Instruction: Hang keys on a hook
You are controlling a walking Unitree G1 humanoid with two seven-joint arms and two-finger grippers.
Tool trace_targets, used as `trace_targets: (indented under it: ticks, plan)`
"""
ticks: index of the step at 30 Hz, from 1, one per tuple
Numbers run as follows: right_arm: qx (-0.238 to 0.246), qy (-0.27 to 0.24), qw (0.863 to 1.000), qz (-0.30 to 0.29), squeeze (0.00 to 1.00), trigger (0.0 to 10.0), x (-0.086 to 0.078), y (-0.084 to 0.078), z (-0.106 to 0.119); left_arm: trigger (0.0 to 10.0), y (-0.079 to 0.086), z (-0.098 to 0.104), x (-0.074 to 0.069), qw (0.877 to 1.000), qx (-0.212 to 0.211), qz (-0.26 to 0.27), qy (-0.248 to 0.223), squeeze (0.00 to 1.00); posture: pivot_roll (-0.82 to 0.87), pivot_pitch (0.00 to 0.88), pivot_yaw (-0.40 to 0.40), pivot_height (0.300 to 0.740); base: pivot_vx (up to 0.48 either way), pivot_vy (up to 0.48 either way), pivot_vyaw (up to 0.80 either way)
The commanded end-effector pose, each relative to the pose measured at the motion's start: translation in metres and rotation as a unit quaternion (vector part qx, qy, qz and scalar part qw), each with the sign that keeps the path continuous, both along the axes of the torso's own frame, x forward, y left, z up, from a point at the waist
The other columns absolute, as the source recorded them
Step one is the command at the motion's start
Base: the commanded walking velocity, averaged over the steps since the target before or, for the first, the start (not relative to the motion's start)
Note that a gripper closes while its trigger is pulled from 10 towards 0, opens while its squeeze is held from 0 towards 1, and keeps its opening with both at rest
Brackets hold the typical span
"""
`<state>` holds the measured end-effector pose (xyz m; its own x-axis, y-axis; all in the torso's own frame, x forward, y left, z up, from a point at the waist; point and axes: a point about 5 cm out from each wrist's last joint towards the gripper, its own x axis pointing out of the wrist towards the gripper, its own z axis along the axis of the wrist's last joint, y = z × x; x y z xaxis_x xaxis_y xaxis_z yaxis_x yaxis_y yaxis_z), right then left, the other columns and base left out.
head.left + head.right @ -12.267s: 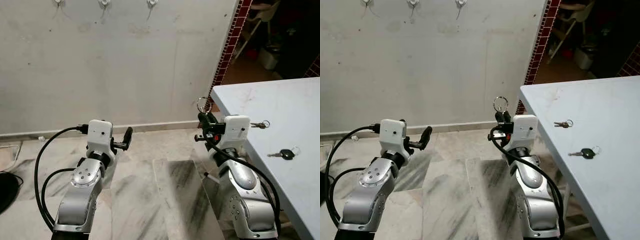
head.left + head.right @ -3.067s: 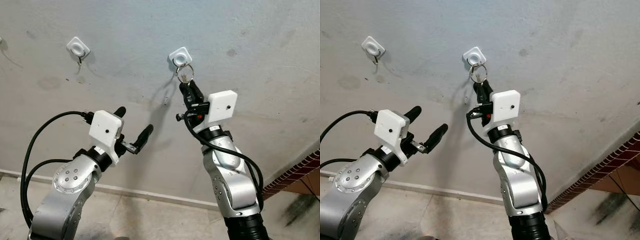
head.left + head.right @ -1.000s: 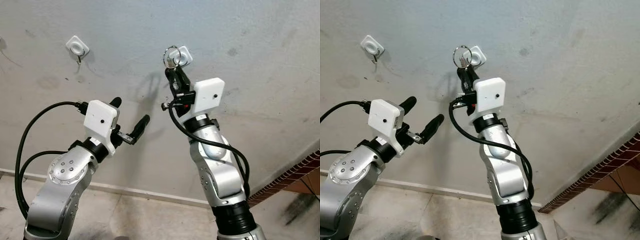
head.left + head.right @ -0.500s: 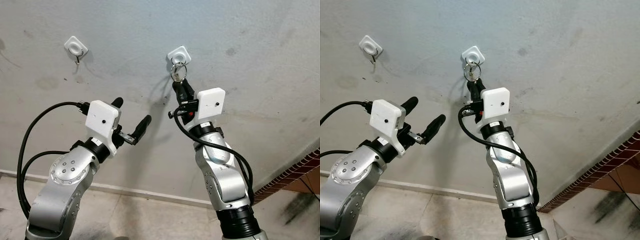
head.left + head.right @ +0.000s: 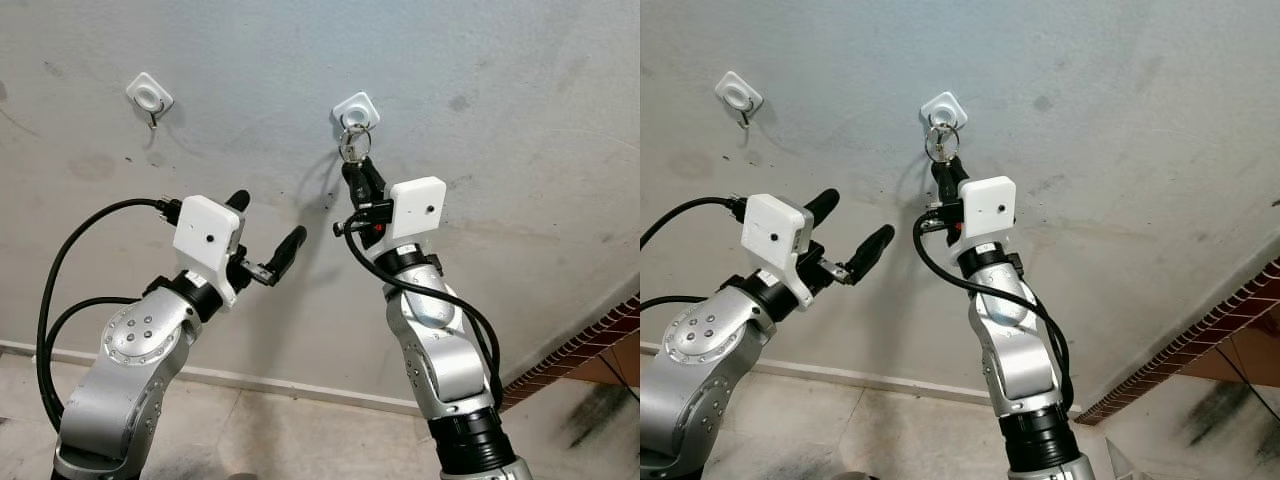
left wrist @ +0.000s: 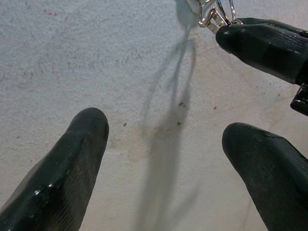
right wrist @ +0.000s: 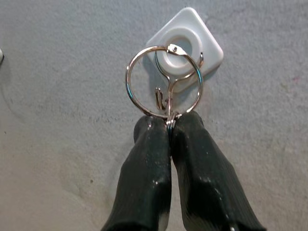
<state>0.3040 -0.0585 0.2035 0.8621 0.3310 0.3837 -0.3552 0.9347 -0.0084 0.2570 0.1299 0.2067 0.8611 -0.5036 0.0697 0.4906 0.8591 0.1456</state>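
Note:
A silver key ring (image 7: 163, 82) is pinched at its lower edge by my right gripper (image 7: 169, 126), which is shut on it. The ring lies flat against the wall over the white square hook plate (image 7: 185, 48), and the metal hook (image 7: 161, 98) shows inside the ring. In the left eye view my right gripper (image 5: 357, 172) reaches up just under that hook plate (image 5: 355, 108), with the key ring (image 5: 350, 145) between them. My left gripper (image 5: 265, 235) is open and holds nothing, lower and to the left, away from the wall.
A second white hook (image 5: 148, 93) sits on the grey wall to the left and carries nothing. A skirting strip (image 5: 300, 390) runs along the wall's foot. A red brick edge (image 5: 590, 345) shows at the lower right.
Over the last second my right gripper brought the ring from up-left of the hook plate to just below it, over the hook. It has barely moved since. The left arm rose slightly.

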Motion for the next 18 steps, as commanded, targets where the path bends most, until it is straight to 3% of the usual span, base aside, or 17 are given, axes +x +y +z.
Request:
trace_targets:
  ticks: [1,14,17,18]
  plan:
    - [-0.011,-0.003,1.000,0.005,0.00,10.0,-0.004,-0.001,0.001,10.0,-0.002,0.000,-0.001,1.000,0.002,-0.003,0.002,0.00,0.33,0.086,-0.035,0.740,0.000,0.000,0.00]
    - [-0.091,0.008,0.994,0.065,0.00,10.0,-0.022,-0.001,-0.014,10.0,-0.003,-0.002,-0.001,1.000,0.005,-0.008,0.003,0.00,0.33,0.075,-0.029,0.740,0.000,0.000,0.00]
    - [-0.101,0.011,0.994,0.051,0.00,10.0,-0.020,-0.002,-0.016,10.0,-0.003,-0.002,0.000,1.000,0.005,-0.009,0.003,0.00,0.33,0.072,-0.028,0.740,0.000,0.000,0.00]
    - [-0.118,0.018,0.993,0.018,0.00,10.0,-0.014,-0.005,-0.021,10.0,-0.003,-0.002,0.000,1.000,0.006,-0.009,0.002,0.00,0.33,0.069,-0.028,0.740,0.000,0.000,0.00]
